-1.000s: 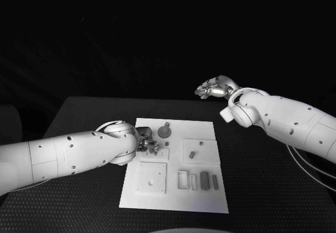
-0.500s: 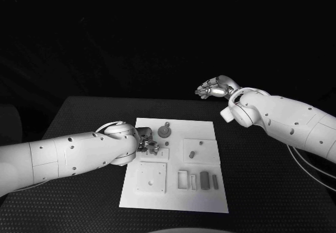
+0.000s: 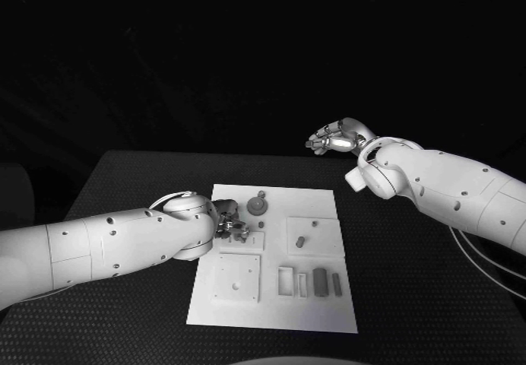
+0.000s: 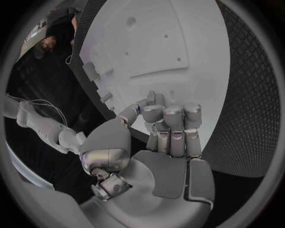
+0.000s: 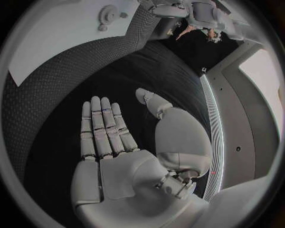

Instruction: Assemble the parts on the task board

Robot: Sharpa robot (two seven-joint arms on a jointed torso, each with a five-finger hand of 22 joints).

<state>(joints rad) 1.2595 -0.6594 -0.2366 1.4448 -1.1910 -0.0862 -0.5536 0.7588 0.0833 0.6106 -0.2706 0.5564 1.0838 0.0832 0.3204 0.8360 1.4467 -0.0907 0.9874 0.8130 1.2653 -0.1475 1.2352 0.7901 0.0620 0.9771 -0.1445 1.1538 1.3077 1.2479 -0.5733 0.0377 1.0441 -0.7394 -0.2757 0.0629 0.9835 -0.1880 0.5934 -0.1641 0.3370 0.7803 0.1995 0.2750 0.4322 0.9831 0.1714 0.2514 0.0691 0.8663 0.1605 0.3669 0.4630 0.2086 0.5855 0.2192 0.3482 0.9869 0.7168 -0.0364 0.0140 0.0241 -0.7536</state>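
1. Overhead, in the head view, the task board lies at the table's centre. The left hand hovers over the board's 10 o'clock area, beside a round gear-like part at about 12 o'clock. A peg stands in a square block right of centre, and slim bars sit beside empty slots toward 5 o'clock. The right hand is raised well beyond the board's 1 o'clock corner, probably parked clear so the left can work.

2. Seen from the left wrist, the left hand has its fingers curled in over the board, thumb tucked close. Something small may sit at the fingertips, but I cannot tell whether it grips a part. The curl suggests fine work low over the board.

3. From the right wrist, the right hand lies flat and spread, holding nothing, out past the table's far edge; the board's corner and the gear lie far off.
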